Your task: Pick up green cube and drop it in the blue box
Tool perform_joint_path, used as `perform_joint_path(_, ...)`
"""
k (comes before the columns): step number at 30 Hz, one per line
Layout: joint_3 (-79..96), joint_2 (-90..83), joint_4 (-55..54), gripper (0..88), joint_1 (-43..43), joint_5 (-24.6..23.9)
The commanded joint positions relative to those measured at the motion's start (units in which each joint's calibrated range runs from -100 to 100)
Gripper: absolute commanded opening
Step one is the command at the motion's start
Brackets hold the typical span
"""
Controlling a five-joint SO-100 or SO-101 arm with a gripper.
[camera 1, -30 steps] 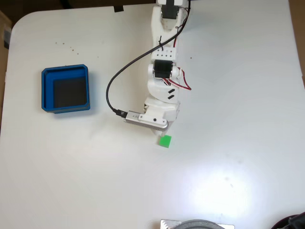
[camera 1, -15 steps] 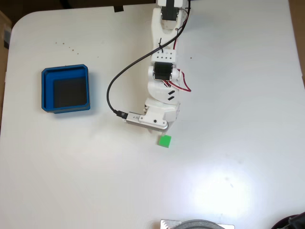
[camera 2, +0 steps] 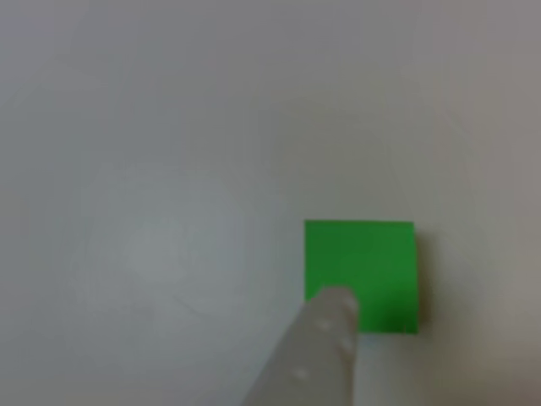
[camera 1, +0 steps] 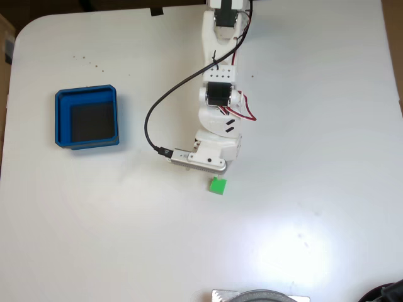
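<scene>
In the fixed view, the small bright green plain-faced cube (camera 1: 218,186) sat on the white table (camera 1: 315,189), just below the tip of the white arm (camera 1: 217,94), whose wrist hid the gripper. Relative to that cube, the square, shallow, bright blue box (camera 1: 87,117) with thick walls and a dark floor stood well apart, up and to the left, and held nothing. A black cable (camera 1: 151,113) looped from the arm toward a silver camera module (camera 1: 192,160) just above the cube.

In the other view, the cube (camera 2: 372,262) rested flat on the table (camera 2: 169,169), and one pale, translucent finger (camera 2: 325,355) crossed its lower left corner. Whether the finger touched it could not be told, nor whether the gripper was spread or pressed together.

By appearances, the grasp had not been made; closing, lifting, carrying and dropping remained.
</scene>
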Motion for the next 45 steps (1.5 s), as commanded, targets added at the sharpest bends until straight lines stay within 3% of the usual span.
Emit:
perform_joint_path(1, -3.38, -0.3, -0.09, 36.6, -0.91, -0.1)
perform_joint_path(41, -4.01, 4.04, -1.15, 36.6, -2.67, -0.1)
perform_joint_path(45, -3.74, 4.29, -5.14, 36.6, -2.59, -0.1)
